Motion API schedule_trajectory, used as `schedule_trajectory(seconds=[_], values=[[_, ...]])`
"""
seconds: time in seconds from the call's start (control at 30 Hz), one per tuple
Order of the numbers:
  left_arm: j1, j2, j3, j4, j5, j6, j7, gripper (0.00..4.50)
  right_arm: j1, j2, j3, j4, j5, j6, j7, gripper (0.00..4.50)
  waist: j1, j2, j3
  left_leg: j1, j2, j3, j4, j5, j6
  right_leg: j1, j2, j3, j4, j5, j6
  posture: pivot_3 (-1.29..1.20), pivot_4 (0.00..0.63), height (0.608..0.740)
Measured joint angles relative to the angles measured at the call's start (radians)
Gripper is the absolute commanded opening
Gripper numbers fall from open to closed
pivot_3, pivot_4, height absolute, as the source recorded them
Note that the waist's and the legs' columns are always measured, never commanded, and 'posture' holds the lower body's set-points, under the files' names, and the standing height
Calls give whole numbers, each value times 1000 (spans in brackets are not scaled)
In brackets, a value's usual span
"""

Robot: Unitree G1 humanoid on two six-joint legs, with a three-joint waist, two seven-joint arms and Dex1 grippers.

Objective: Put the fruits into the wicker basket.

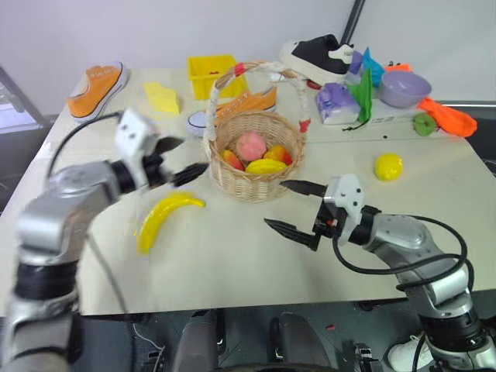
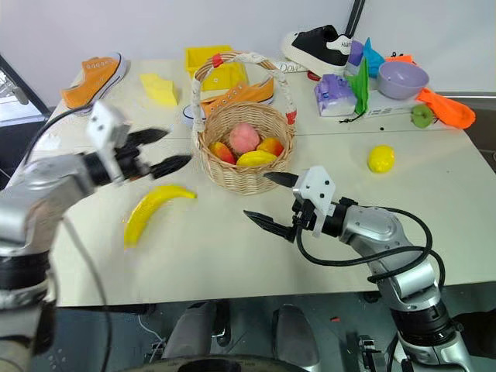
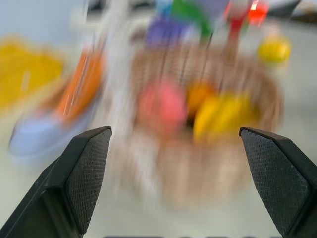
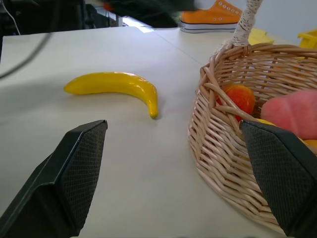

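Right gripper (image 1: 296, 207) wide open, empty, your 5 o'clock off wicker basket (image 1: 256, 180); left gripper (image 1: 180, 160) open, empty; some legible writing

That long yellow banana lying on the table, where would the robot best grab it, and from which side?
Probably across the thick middle of the long curved yellow toy banana, coming down from above. It lies flat on the pale table, apart from the round woven wicker basket, so open fingers can straddle its narrow width. The open left gripper is nearest.
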Motion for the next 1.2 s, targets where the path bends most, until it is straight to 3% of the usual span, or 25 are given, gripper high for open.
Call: schedule_trajectory(seconds=[0.17, 0.53, 0.63, 0.8, 0.83, 1.03, 1.2], values=[[92, 171, -29, 34, 94, 48, -12, 4436, -24, -18, -11, 8, 7, 0, 38, 4500, 7, 0, 0, 0, -3, 0, -1, -2, -3, -3, -4, 0, -2, -1, -3, 0, 150, 733], [74, 168, -178, 77, 105, 174, -50, 4436, -54, -43, -18, 0, 29, 20, 64, 4500, -3, 0, 0, -2, -2, 0, -4, -1, -1, -3, -6, 1, -2, -2, -4, 0, 150, 733], [77, 168, -198, 89, 123, 160, -58, 3650, -55, -43, -17, -3, 29, 21, 58, 4500, -5, 0, 0, -2, -2, 0, -4, -1, -1, -3, -6, 1, -2, -2, -5, 0, 150, 733], [76, 145, -177, 122, 139, 113, -47, 1101, -54, -42, -16, -3, 29, 21, 50, 4500, -4, 0, 0, -2, -2, 0, -4, -2, -2, -4, -6, 1, -2, -2, -5, 0, 150, 733], [76, 145, -171, 122, 140, 106, -46, 854, -53, -42, -16, -3, 29, 20, 50, 4500, -4, 0, 0, -2, -2, 0, -4, -2, -2, -4, -7, 1, -2, -2, -5, 0, 150, 733], [98, 142, -26, 49, 83, 59, -72, 854, -28, -42, -14, -3, 29, 20, 51, 4500, -5, 0, 0, -3, -2, 0, -4, -2, -2, -4, -7, 1, -2, -2, -5, 0, 150, 733], [39, 126, 62, -46, -53, 92, -99, 854, -27, -43, -15, -3, 29, 20, 53, 4500, -2, 0, 0, -2, -3, 0, -3, -1, -1, -2, -7, 1, -2, -2, -5, 0, 150, 733]])
